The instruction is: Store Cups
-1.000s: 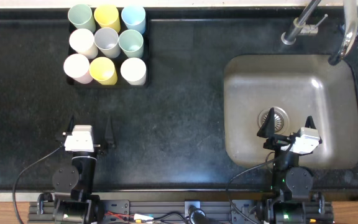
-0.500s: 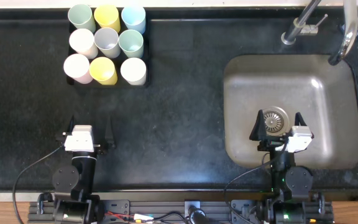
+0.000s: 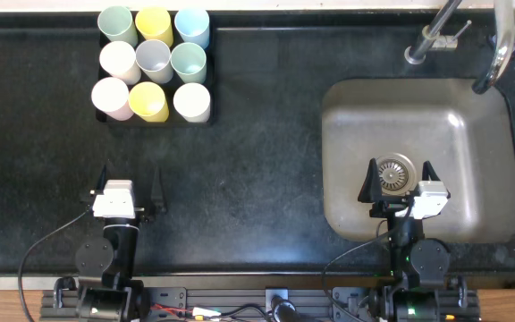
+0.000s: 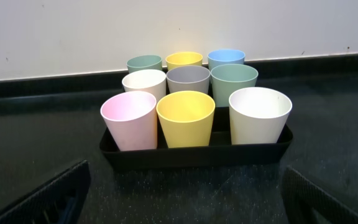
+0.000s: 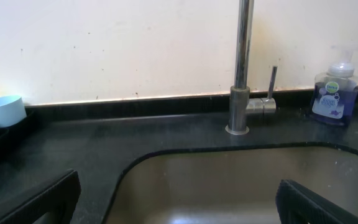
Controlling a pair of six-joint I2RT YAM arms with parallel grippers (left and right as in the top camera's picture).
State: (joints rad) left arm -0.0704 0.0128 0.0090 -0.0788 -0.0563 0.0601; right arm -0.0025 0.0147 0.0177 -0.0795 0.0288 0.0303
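Observation:
Several pastel cups stand upright in a black tray [image 3: 105, 118] [image 4: 191, 157] at the back left of the dark counter; a pink cup [image 4: 129, 120], a yellow cup [image 4: 186, 117] and a white cup [image 4: 259, 115] form the row nearest me. My left gripper [image 3: 130, 190] [image 4: 182, 193] sits low near the front left, open, with nothing between its fingers, well short of the tray. My right gripper [image 3: 398, 180] [image 5: 179, 199] hangs open and empty over the front part of the sink [image 3: 472, 134], near the drain [image 3: 395, 170].
A chrome faucet [image 5: 243, 68] [image 3: 436, 31] rises behind the sink, with a blue soap bottle [image 5: 335, 94] to its right. A light wall runs along the counter's back edge. Bare dark counter [image 3: 257, 152] lies between tray and sink.
My right gripper has turned from angled to straight and shifted slightly left over the sink, mostly within the first half second. The left arm and the cups have not moved.

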